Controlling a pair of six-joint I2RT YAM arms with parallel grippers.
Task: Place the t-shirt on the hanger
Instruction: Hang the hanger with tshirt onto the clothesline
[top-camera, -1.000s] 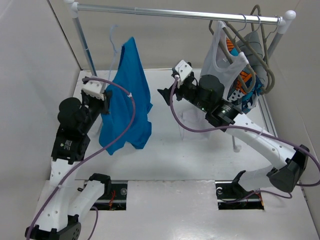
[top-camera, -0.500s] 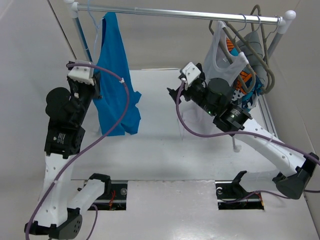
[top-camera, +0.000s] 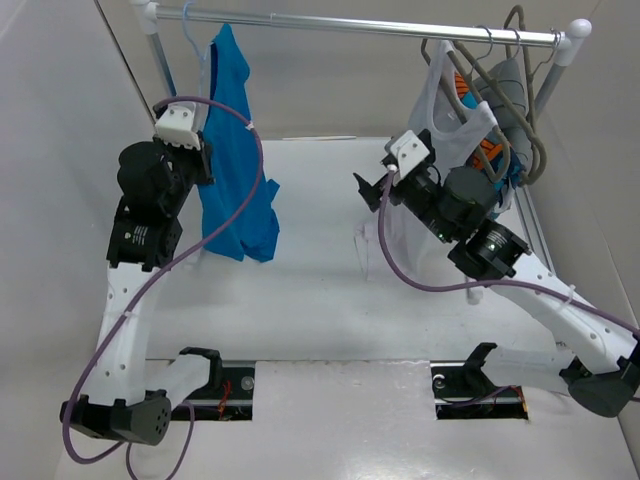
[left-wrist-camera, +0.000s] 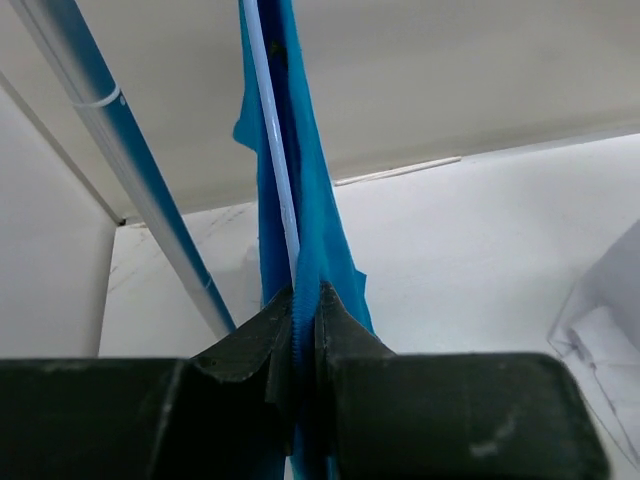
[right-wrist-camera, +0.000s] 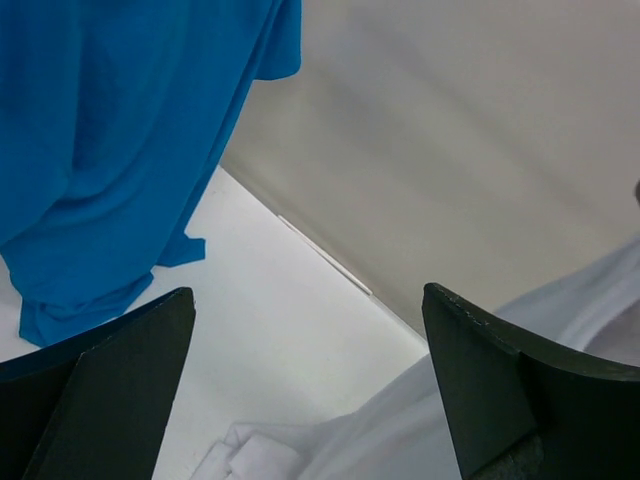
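The bright blue t-shirt (top-camera: 235, 170) hangs from the thin pale wire hanger (top-camera: 204, 55) at the left end of the rail, and the hanger's hook reaches up to the rail. My left gripper (top-camera: 205, 162) is shut on the shirt's cloth where the wire runs through it. In the left wrist view the wire hanger (left-wrist-camera: 272, 150) rises out of the closed gripper (left-wrist-camera: 305, 300) between folds of the t-shirt (left-wrist-camera: 325, 230). My right gripper (top-camera: 370, 190) is open and empty, to the right of the shirt and apart from it. In the right wrist view the gripper (right-wrist-camera: 310, 330) faces the t-shirt (right-wrist-camera: 110, 130).
A metal rail (top-camera: 350, 25) crosses the back on a blue-striped post (left-wrist-camera: 130, 190). At its right end hang a white tank top (top-camera: 445, 115), grey hangers (top-camera: 522, 90) and an orange-and-blue garment (top-camera: 488, 160). Walls close in on the left and back.
My left gripper has moved the t-shirt and hanger closer to the rail's left end. My right arm has drawn back to the right, away from the shirt.
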